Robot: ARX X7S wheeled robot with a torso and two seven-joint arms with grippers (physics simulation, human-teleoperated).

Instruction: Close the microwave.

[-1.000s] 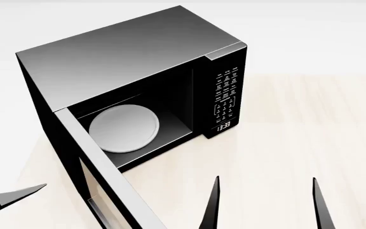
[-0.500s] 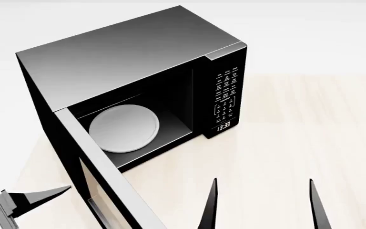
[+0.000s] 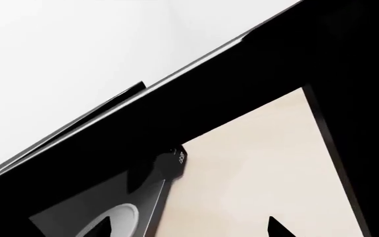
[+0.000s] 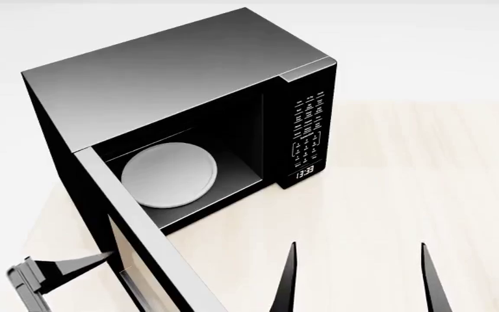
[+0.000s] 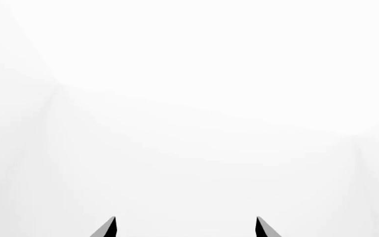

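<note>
Glowing "13:39" on the open microwave [image 4: 189,97] clock display [image 4: 305,173]

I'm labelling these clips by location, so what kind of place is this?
Probably a simulated kitchen counter, though bare. A large black boxy microwave stands with its door open on a pale wood-grain countertop, a white round turntable plate inside. Plain white background gives nothing more.
</note>
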